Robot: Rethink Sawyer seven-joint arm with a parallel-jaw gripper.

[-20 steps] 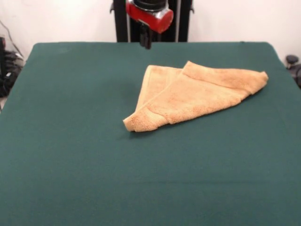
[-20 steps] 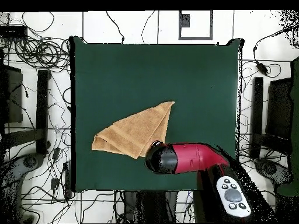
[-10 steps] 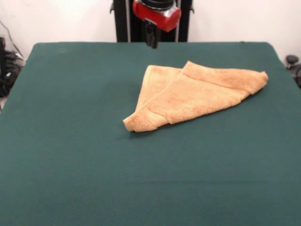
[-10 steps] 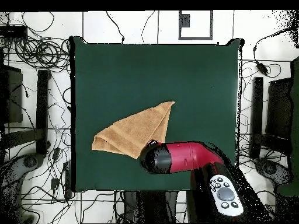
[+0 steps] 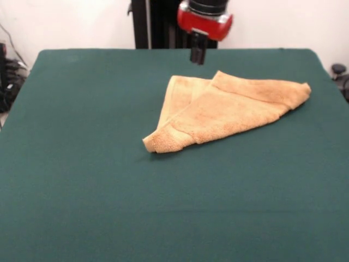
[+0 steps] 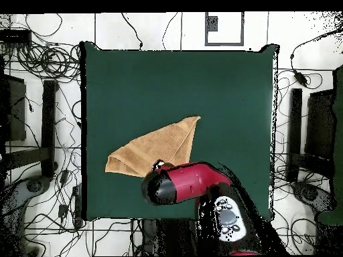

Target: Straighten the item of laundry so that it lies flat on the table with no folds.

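The front view looks across the tabletop (image 5: 82,180) from its near edge toward the robot's black pedestal (image 5: 155,24) at the far side, angled slightly downward and close enough that the near corners are cut off. The overhead view looks straight down from high up, taking in the whole tabletop (image 6: 134,87) and the cabled floor (image 6: 47,60) around it, robot side at the bottom. Both share the green surface, the towel (image 5: 229,112) (image 6: 157,150) and the arm's red end (image 5: 204,22) (image 6: 194,182).

Arm (image 6: 191,184) hides towel (image 6: 157,150) near edge overhead; gripper (image 5: 197,54) fingers too small, state unclear; arm cut off at front-view top.
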